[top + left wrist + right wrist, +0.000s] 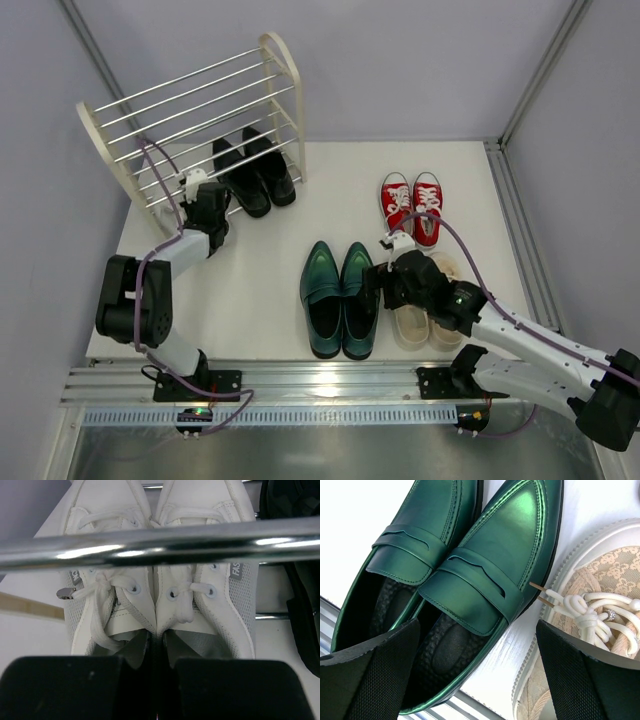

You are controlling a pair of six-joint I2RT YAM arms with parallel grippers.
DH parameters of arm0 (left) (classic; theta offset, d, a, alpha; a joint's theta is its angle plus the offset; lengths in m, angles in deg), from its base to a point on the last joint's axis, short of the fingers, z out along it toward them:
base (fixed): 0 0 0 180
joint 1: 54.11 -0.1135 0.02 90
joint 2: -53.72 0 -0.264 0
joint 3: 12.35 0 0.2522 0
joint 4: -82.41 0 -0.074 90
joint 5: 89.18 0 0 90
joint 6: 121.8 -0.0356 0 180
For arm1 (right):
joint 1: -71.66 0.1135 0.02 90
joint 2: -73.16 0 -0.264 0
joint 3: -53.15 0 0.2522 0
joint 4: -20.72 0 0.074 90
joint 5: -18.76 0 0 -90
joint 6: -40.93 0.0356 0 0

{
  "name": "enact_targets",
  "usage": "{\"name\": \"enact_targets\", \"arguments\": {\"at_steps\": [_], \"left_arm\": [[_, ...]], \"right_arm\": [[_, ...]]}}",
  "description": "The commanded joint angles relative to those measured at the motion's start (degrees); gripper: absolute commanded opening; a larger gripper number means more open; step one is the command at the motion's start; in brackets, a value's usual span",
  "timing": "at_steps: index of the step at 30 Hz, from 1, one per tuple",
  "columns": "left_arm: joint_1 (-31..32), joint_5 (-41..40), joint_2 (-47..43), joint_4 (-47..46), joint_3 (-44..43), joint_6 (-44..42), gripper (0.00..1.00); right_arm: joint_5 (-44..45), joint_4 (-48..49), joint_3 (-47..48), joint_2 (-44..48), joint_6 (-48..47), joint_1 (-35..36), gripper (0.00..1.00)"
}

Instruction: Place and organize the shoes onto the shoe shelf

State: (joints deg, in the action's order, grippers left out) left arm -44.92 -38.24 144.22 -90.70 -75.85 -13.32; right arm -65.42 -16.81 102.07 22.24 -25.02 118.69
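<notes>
Left gripper (157,662) clamped on white sneakers (200,585) at inner collars, under shoe shelf (160,547) rod, black dress shoes (255,172) alongside, my right gripper (477,630) spread wide over green loafers (490,560), bare floor toward shelf

Loafers (325,280) are dark green, sneakers (428,200) red with white toes, dress shoes (270,170) glossy black, lace-ups (605,575) beige with lacy mesh, trainers (200,590) plain white, rack (290,75) cream and silver.

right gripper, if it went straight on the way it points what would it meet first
Probably the green loafer nearer the beige sneaker, about at its strap: the open right gripper is centred on it. Depth is hard to judge.
</notes>
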Motion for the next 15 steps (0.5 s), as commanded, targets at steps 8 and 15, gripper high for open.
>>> {"name": "enact_targets", "arguments": {"at_steps": [8, 15], "left_arm": [[-1.63, -2.42, 3.98, -20.11, -9.23, -11.36, 0.00], [-3.39, -1.54, 7.23, -18.79, -11.35, -13.47, 0.00]], "right_arm": [[-0.55, 2.59, 1.67, -0.85, -0.76, -0.62, 0.97], [-0.55, 2.85, 1.23, -0.68, -0.85, -0.79, 0.97]]}}
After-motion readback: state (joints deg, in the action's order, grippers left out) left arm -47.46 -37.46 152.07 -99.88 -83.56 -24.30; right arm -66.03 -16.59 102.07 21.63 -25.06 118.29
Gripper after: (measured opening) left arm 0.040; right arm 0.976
